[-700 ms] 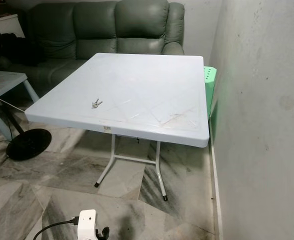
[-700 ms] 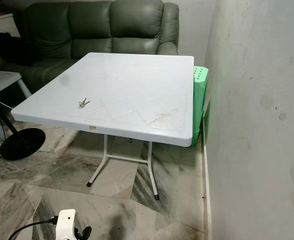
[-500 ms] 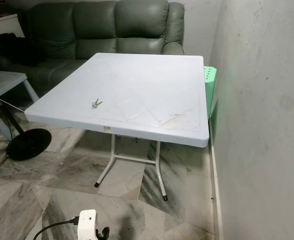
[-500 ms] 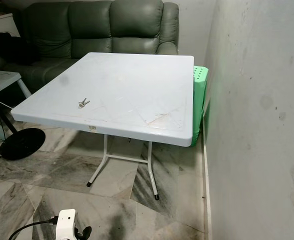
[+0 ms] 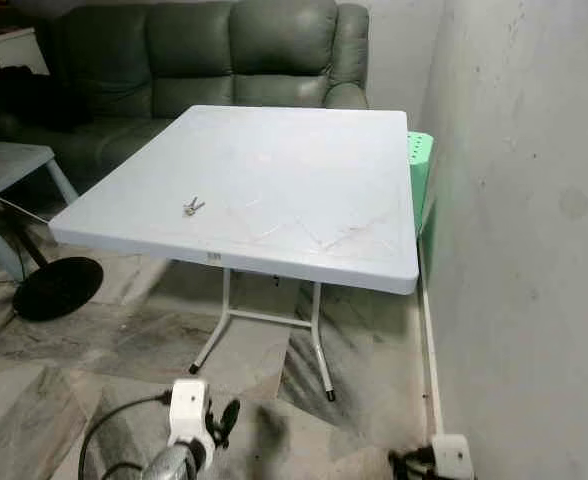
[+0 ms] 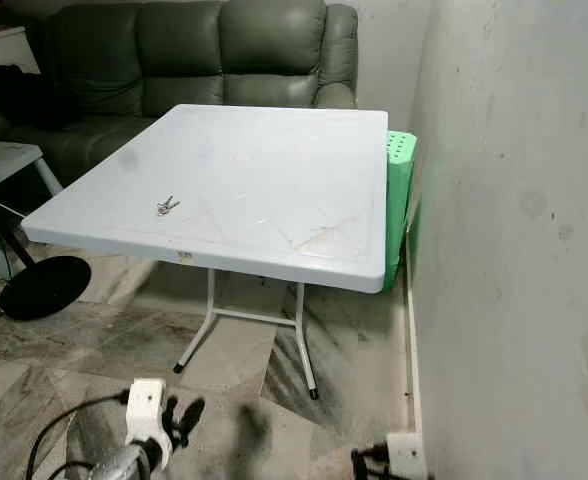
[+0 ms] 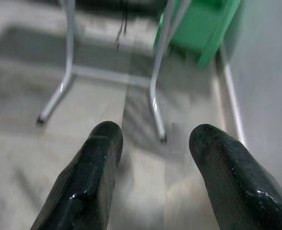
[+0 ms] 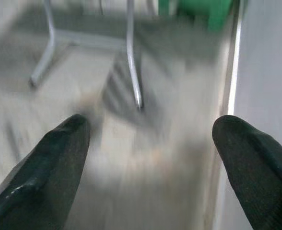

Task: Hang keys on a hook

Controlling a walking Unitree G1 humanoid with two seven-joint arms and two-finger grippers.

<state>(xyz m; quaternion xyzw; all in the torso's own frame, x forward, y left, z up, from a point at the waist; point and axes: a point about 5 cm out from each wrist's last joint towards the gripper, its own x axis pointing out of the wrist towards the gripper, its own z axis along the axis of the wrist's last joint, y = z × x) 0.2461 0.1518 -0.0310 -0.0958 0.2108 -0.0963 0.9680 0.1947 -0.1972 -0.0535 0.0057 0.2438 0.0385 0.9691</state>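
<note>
White table (image 5: 304, 170) carries the keys (image 5: 192, 206) near its front-left edge, untouched. Both the left gripper (image 7: 153, 158) and right gripper (image 8: 150, 158) hang low before it, fingers apart and empty; pickup and hanging remain.

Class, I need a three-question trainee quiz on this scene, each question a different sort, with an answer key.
1. True or false: the keys lie on the white table.
2. Which gripper is nearer the wall: left gripper or right gripper?
3. Fill in: the stool beside the table is ___.

Key: 1. True. 2. Right gripper. 3. Green.
</note>
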